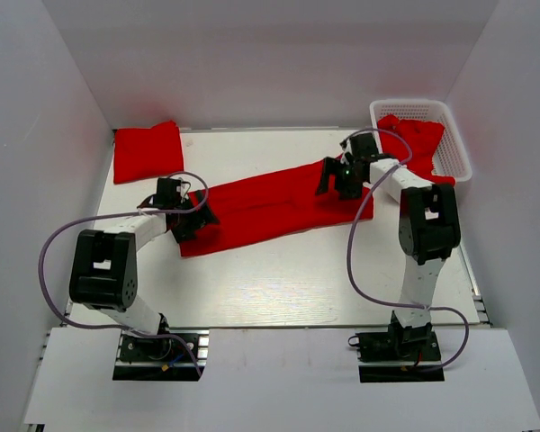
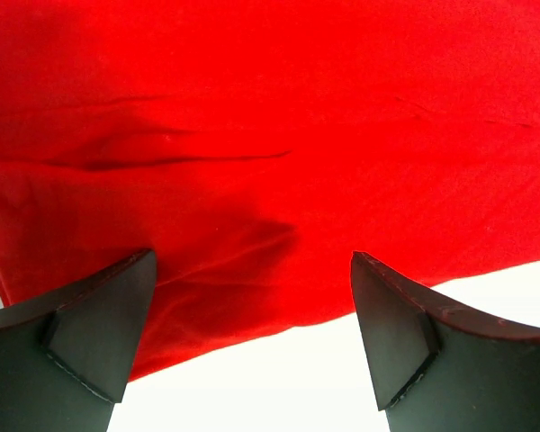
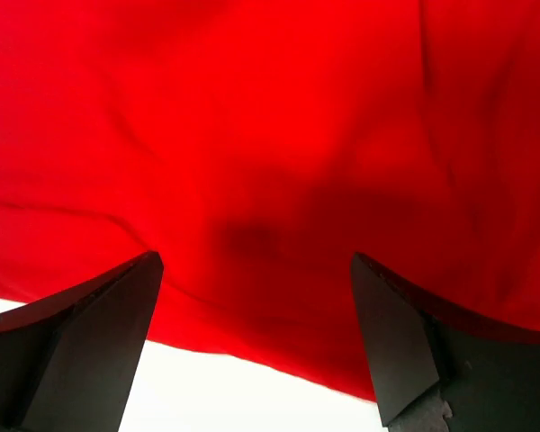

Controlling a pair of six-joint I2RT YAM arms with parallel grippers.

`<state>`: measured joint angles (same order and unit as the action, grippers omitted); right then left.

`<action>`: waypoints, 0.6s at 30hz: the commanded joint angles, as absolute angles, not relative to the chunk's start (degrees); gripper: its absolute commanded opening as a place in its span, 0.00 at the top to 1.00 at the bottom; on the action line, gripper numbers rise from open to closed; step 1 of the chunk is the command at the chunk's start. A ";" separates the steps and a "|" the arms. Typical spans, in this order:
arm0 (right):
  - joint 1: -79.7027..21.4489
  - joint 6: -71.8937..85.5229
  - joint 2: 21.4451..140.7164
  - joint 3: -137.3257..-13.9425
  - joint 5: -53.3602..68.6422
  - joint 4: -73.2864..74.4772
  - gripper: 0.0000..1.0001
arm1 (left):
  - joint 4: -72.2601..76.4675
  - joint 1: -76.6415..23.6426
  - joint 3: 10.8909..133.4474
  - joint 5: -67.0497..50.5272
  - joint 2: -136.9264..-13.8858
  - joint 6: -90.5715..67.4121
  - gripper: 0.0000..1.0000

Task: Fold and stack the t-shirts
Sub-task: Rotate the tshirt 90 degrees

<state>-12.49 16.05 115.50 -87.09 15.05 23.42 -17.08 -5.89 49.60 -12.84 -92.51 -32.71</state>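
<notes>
On the table [image 1: 279, 288] we note a long folded red shirt [image 1: 279, 202] lying flat, left claw [image 1: 201, 216] spread over its left end, right claw [image 1: 330, 180] spread over its right end. Farther back, a folded shirt [image 1: 148, 151] sits far left; more red shirts [image 1: 416, 135] fill the basket [image 1: 459, 155] far right.

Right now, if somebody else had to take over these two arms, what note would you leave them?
Left fingers: open, holding nothing, at the left end of the long shirt.
Right fingers: open, holding nothing, at its right end.
Things: the long shirt lies mid-table as a narrow strip; a folded shirt sits at the far left corner; more red cloth lies in the white basket, far right.
Done: one shirt folded; one narrowed lengthwise.
Left: fold the strip across, stack it on the folded shirt, then take up the basket's cloth.
</notes>
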 commanded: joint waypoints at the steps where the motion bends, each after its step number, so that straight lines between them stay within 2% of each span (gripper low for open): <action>1: -12.57 16.61 115.40 -82.00 14.32 24.69 0.10 | -20.21 -7.38 44.05 -14.23 -91.41 -34.19 0.00; 8: -12.74 16.96 126.36 -92.18 17.49 24.62 0.10 | -19.51 -13.17 37.36 -22.14 -87.90 -39.10 0.00; 15: -13.18 19.94 143.07 -117.31 25.55 22.59 0.10 | -24.08 -25.30 34.63 -28.80 -86.13 -44.38 0.00; 16: -13.27 20.47 147.00 -122.90 26.79 19.89 0.10 | -23.56 -26.97 34.63 -29.96 -86.13 -45.78 0.00; 18: -13.88 23.72 149.66 -124.71 29.88 10.86 0.10 | -23.03 -32.67 36.46 -32.60 -86.66 -46.49 0.00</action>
